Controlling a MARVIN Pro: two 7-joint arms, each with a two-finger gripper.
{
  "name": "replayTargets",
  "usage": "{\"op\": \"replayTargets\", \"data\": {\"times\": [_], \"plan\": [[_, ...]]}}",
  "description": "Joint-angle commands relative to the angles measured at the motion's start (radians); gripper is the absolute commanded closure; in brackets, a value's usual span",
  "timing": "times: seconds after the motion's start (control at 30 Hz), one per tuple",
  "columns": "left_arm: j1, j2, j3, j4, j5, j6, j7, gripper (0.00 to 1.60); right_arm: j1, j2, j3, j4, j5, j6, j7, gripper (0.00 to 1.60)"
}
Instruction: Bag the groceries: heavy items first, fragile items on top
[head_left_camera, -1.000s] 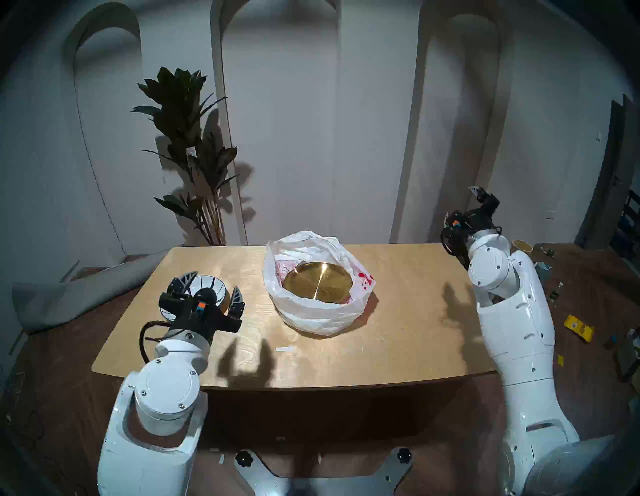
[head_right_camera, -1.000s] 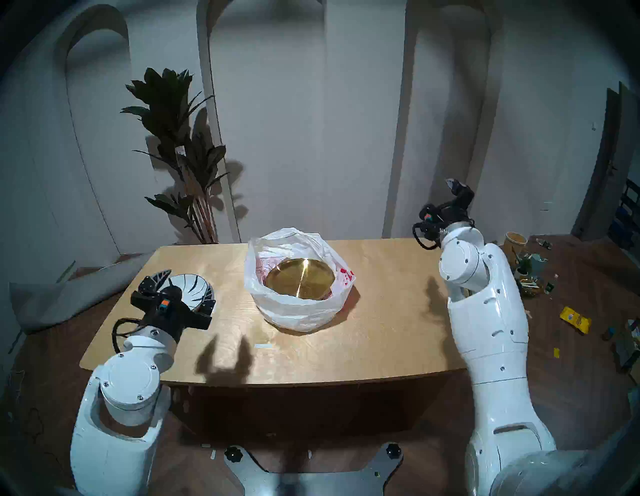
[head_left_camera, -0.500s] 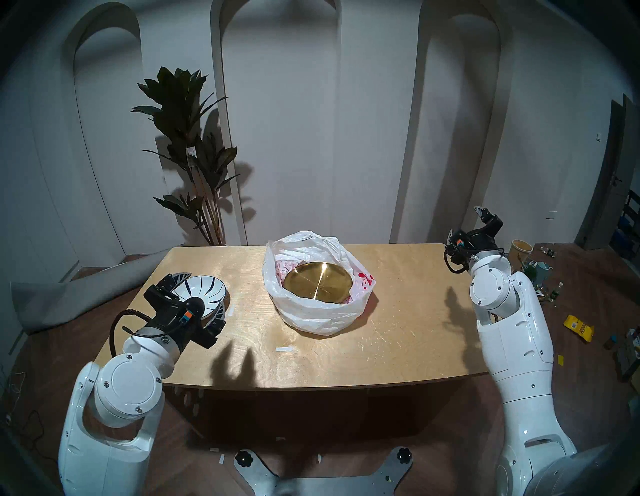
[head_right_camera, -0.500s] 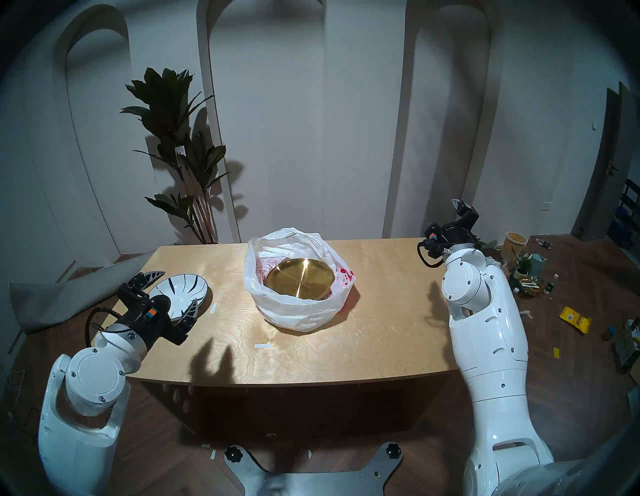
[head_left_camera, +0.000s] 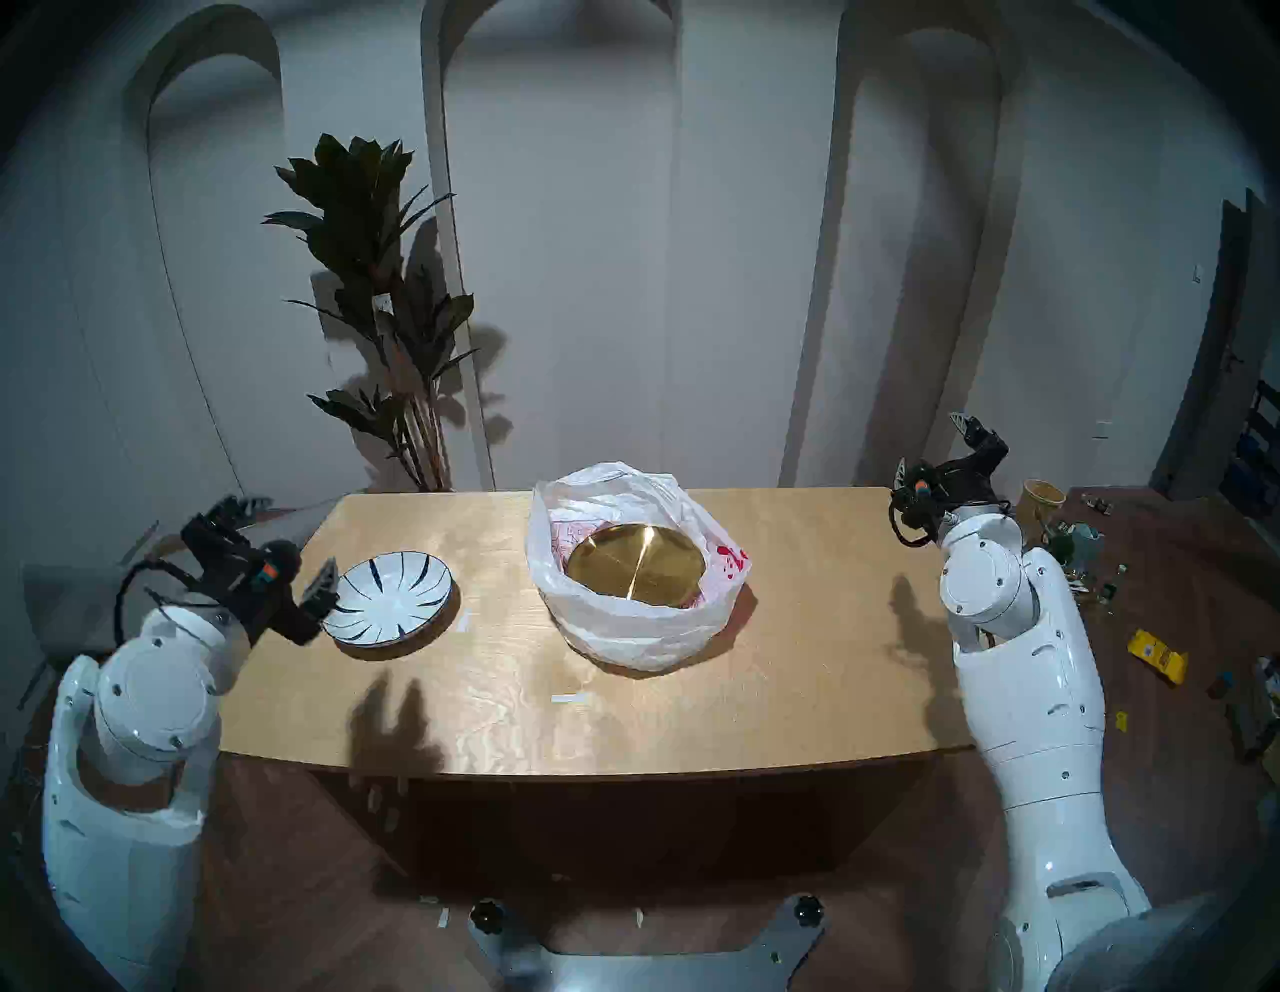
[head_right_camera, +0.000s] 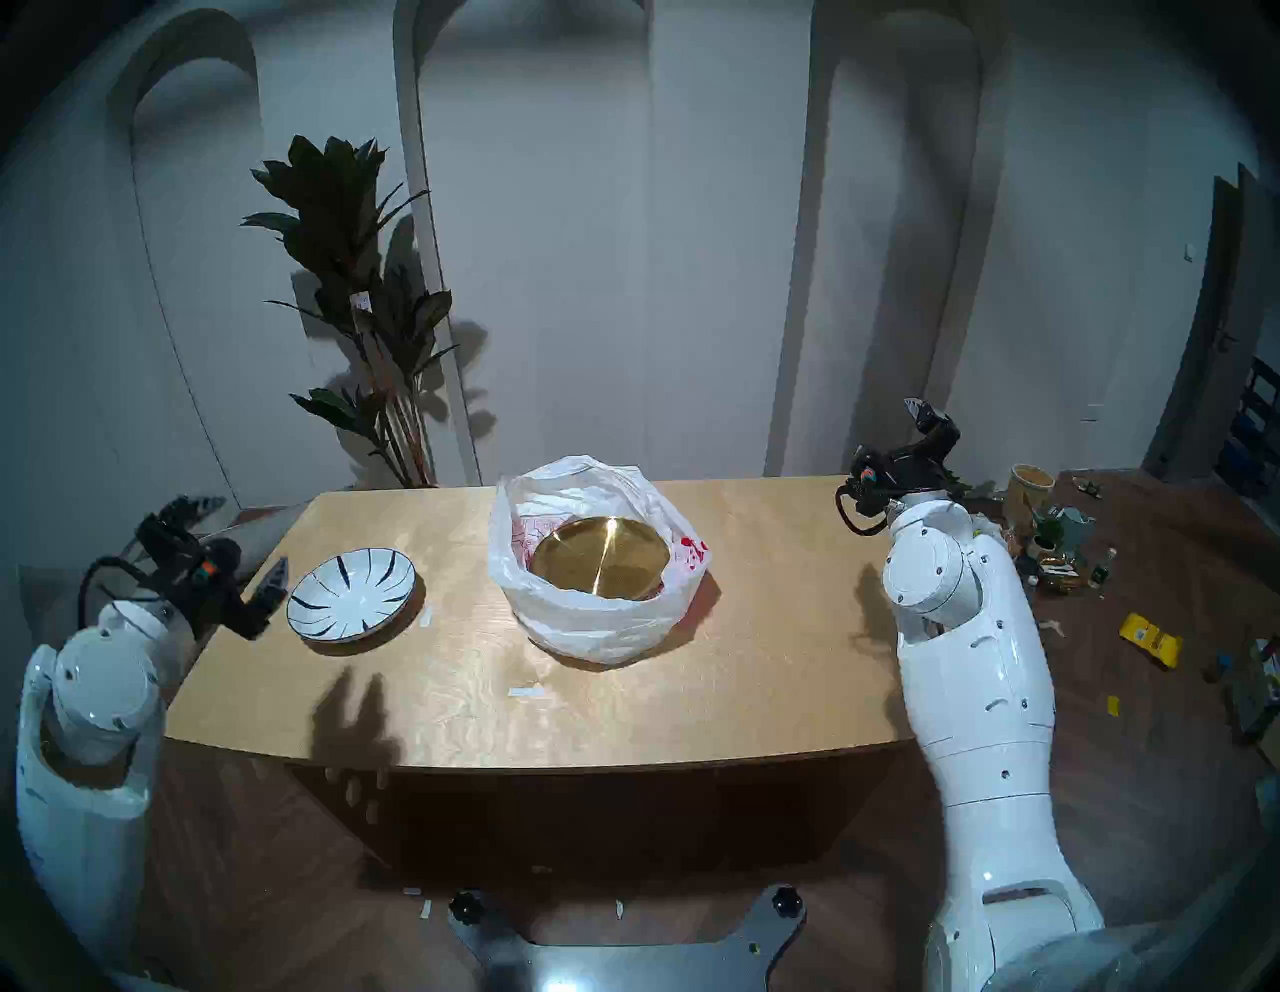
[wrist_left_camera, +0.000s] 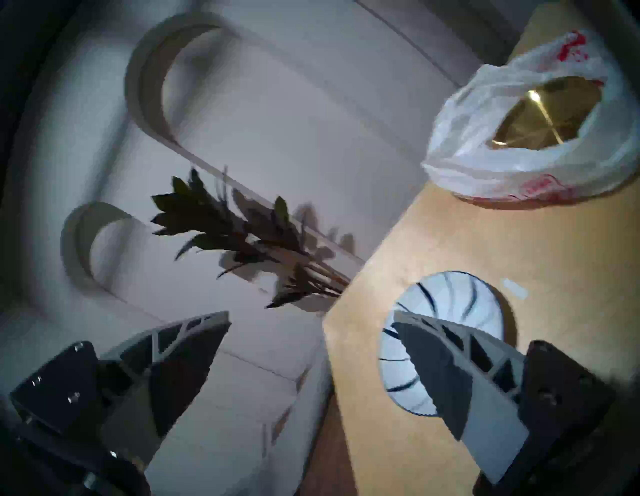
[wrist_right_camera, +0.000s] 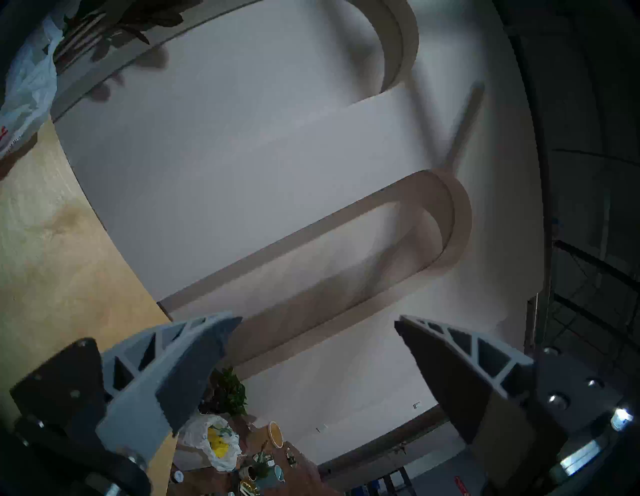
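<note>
So from my seat at the controls: the gold plate (head_left_camera: 635, 569) sits flat inside the white plastic bag (head_left_camera: 623, 634), mid-worktop (head_left_camera: 796, 658), bag mouth wide open around it. The striped white plate (head_left_camera: 388, 598) lies flat on the worktop near the left edge, well apart from the bag. My left gripper (head_left_camera: 289, 547) hangs just left of that plate with its jaws spread wide and empty; one fingertip (wrist_left_camera: 401, 320) overlaps the plate's rim in the wrist view, can't tell if it touches. My right gripper (head_left_camera: 931, 443) is up past the worktop's far right corner, jaws also wide apart, holding nothing.
</note>
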Motion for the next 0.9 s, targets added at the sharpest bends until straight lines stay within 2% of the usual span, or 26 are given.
{"op": "replayTargets", "data": {"times": [0.0, 0.13, 0.17, 0.23, 0.27, 0.7, 0.73, 0.77, 0.8, 0.87], "plan": [[-0.104, 0.104, -0.01, -0.039, -0.018, -0.021, -0.012, 0.0, 0.009, 0.002, 0.003, -0.016, 0.0, -0.01, -0.016, 0.0], [-0.165, 0.167, 0.024, 0.019, -0.02, -0.032, -0.064, 0.0, 0.009, 0.001, 0.005, -0.015, 0.002, -0.015, -0.021, 0.0], [-0.153, 0.155, 0.027, 0.024, -0.015, -0.04, -0.079, 0.0, 0.009, 0.0, 0.005, -0.015, 0.003, -0.015, -0.022, 0.0], [-0.196, 0.199, 0.052, 0.073, -0.013, -0.041, -0.123, 0.0, 0.009, 0.0, 0.006, -0.015, 0.004, -0.018, -0.026, 0.0], [-0.189, 0.192, 0.055, 0.08, -0.012, -0.046, -0.134, 0.0, 0.009, 0.0, 0.006, -0.015, 0.004, -0.019, -0.027, 0.0], [-0.319, 0.341, 0.231, 0.312, -0.008, -0.106, -0.416, 0.0, 0.006, -0.002, 0.009, -0.012, 0.008, -0.036, -0.047, 0.0], [-0.342, 0.366, 0.254, 0.335, -0.013, -0.11, -0.441, 0.0, 0.006, -0.002, 0.009, -0.012, 0.008, -0.038, -0.049, 0.0], [-0.328, 0.353, 0.253, 0.337, -0.016, -0.118, -0.447, 0.0, 0.006, -0.003, 0.009, -0.011, 0.008, -0.039, -0.05, 0.0], [-0.353, 0.38, 0.278, 0.358, -0.021, -0.122, -0.477, 0.0, 0.006, -0.003, 0.009, -0.011, 0.009, -0.04, -0.051, 0.0], [-0.367, 0.397, 0.305, 0.38, -0.025, -0.135, -0.511, 0.0, 0.005, -0.003, 0.009, -0.01, 0.009, -0.043, -0.054, 0.0]]}}
